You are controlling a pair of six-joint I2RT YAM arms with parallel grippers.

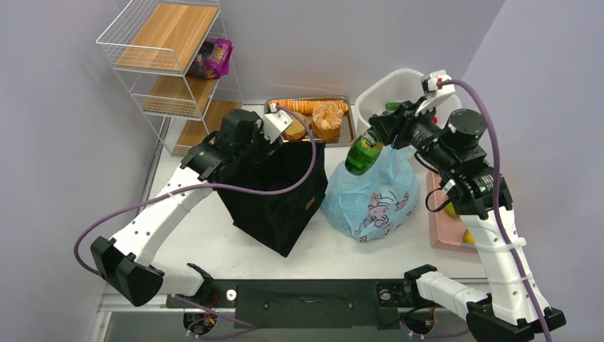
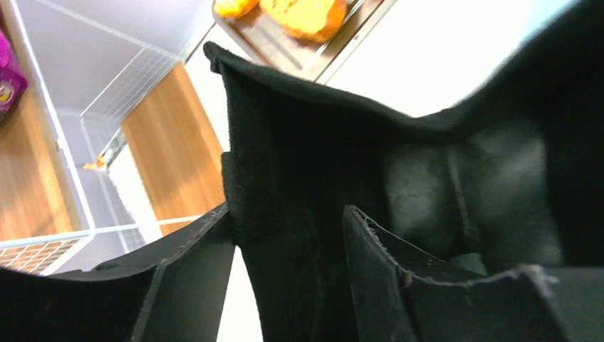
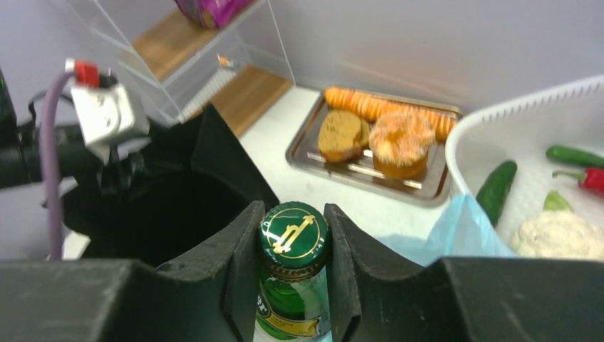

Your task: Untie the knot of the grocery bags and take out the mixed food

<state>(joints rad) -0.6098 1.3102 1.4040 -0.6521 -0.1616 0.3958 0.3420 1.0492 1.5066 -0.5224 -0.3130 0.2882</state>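
Nearest the arm bases, the white table (image 1: 214, 249) carries two bags side by side. The black tote (image 1: 278, 206) stands on the left, open at the top, with a small tan label (image 1: 310, 205) on its side. Just right of it, and touching it low down, sits the pale blue bag (image 1: 370, 199) with its pink cartoon print (image 1: 384, 210). Its top is hidden beneath what hangs above it. Further right, a pink basket stands along the table edge, with fruit in it partly behind the right arm.

The left tool (image 2: 286, 214) is at the tote's far rim. Its fingers (image 2: 192, 271) straddle the fabric wall, one outside and one inside. All of it is black on black, but the wall is not yet pinched and merely stands between the closing jaws.

The right tool (image 3: 292, 214) pinches the green bottle (image 1: 363, 153) at its gold-printed cap. The bottle hangs tilted over the blue bag's top.

Beyond the bags, a metal tray (image 3: 303, 149) holds a sliced loaf (image 3: 370, 107), a brown bread (image 3: 342, 135) and a swirled pastry (image 3: 402, 142). To its right, a white basket (image 3: 491, 125) contains a cauliflower (image 3: 559, 235), a dark green vegetable (image 3: 496, 189), a green chilli (image 3: 573, 155) and a red chilli (image 3: 591, 178). In the far left corner, a wire shelf (image 1: 153, 64) with wooden boards bears a purple snack packet (image 1: 214, 58) on its middle level.
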